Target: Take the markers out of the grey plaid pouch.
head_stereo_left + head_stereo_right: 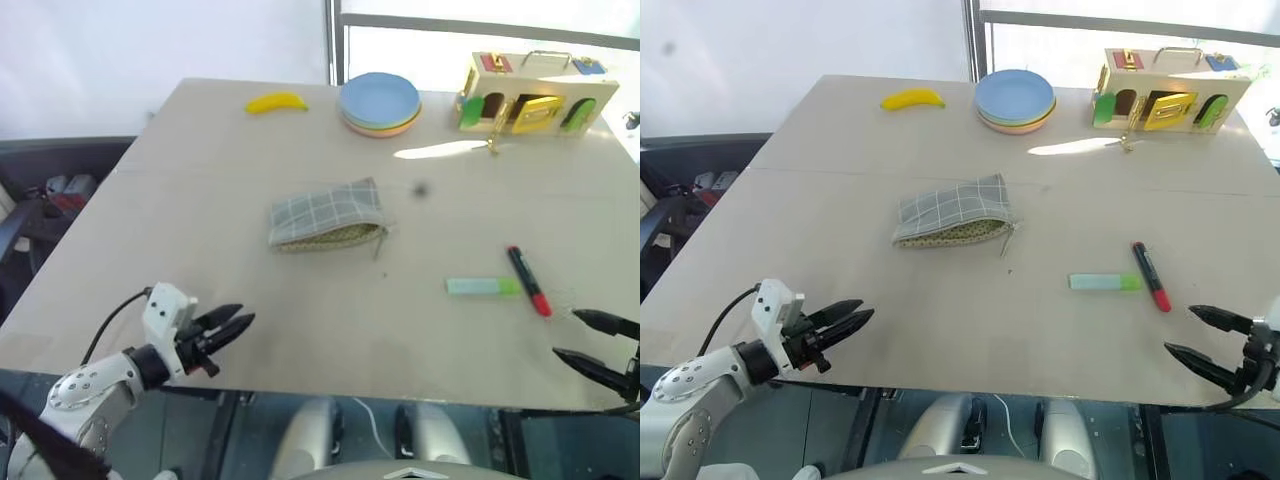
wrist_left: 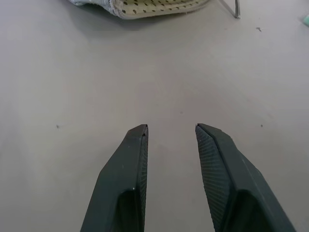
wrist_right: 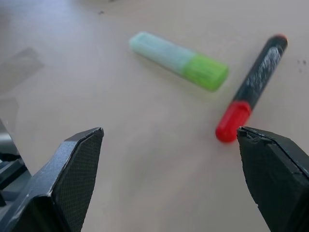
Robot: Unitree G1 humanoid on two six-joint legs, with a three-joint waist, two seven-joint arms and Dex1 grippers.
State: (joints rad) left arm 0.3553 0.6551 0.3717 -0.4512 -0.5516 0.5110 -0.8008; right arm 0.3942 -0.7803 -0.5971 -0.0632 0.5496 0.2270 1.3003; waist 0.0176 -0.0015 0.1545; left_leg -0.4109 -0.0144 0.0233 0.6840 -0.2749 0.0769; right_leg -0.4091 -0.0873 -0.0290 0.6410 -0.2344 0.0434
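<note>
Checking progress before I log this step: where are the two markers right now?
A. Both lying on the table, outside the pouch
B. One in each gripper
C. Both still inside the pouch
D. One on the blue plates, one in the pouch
A: the black marker and the green highlighter lie on the table, apart from the grey plaid pouch; neither gripper holds anything.

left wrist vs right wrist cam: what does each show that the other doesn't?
Left wrist: the open mouth edge of the grey plaid pouch with its dotted lining, past the open left gripper. Right wrist: the green highlighter and the black marker lying apart on the table, beyond the wide-open right gripper fingers. Both: the table, empty jaws.
</note>
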